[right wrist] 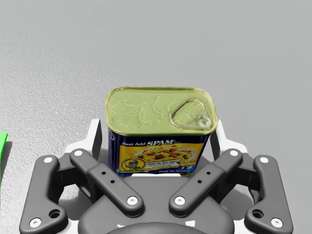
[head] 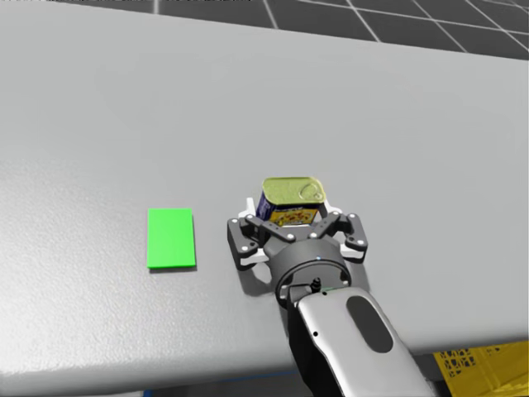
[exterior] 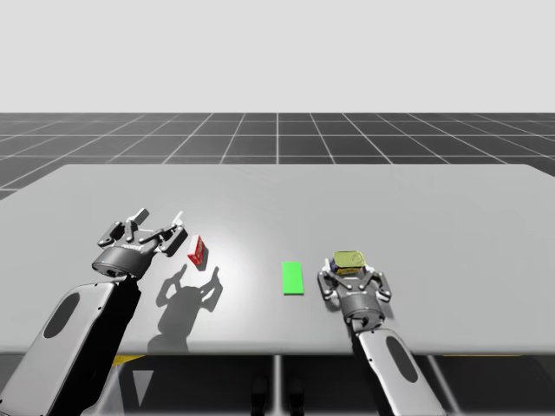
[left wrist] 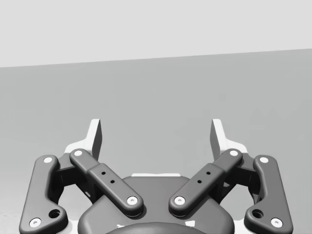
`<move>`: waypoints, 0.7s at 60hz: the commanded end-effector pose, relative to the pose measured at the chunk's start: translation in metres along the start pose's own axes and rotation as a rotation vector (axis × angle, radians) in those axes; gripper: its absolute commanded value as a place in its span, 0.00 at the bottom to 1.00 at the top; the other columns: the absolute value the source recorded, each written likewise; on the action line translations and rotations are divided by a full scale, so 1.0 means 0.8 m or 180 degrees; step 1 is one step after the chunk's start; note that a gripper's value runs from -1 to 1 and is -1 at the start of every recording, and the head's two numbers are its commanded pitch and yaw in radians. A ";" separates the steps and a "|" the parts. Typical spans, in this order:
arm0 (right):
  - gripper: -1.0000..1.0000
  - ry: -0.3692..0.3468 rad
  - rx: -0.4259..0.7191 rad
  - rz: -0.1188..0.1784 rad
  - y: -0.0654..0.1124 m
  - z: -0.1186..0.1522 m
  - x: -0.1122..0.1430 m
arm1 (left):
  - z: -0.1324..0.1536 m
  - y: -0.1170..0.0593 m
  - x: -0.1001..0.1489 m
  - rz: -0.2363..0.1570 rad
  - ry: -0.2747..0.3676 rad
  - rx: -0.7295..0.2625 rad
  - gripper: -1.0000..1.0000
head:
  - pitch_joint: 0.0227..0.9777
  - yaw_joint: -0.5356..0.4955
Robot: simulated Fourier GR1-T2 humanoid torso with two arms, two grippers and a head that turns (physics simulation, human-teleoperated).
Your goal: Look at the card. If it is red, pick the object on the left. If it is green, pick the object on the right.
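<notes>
so the green card (head: 171, 238) meant the rectangular tin (head: 289, 198), which sat dead at 12 o'clock between my right jaws, spread wide, long side spanning the gap

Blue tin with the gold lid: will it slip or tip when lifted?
Probably rigid: the blue tin looks metal. Its flat sides should suit my right claw, though glossy paint may slip. Squat and flat-based, it likely won't roll.
</notes>
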State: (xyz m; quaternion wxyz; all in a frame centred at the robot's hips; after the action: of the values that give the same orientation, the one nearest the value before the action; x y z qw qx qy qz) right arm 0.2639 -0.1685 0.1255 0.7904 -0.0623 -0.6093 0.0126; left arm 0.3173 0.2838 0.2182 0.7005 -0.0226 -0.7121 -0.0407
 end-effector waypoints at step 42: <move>1.00 0.0150 -0.0084 -0.0032 -0.003 -0.005 -0.011 | 0.001 -0.001 0.000 -0.0056 0.0005 0.0022 0.00 | 0.44 0.18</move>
State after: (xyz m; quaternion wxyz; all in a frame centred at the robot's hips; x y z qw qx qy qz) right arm 0.2662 -0.1657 0.1310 0.7874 -0.0397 -0.6142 0.0340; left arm 0.3165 0.2835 0.2179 0.7008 -0.0137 -0.7119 -0.0442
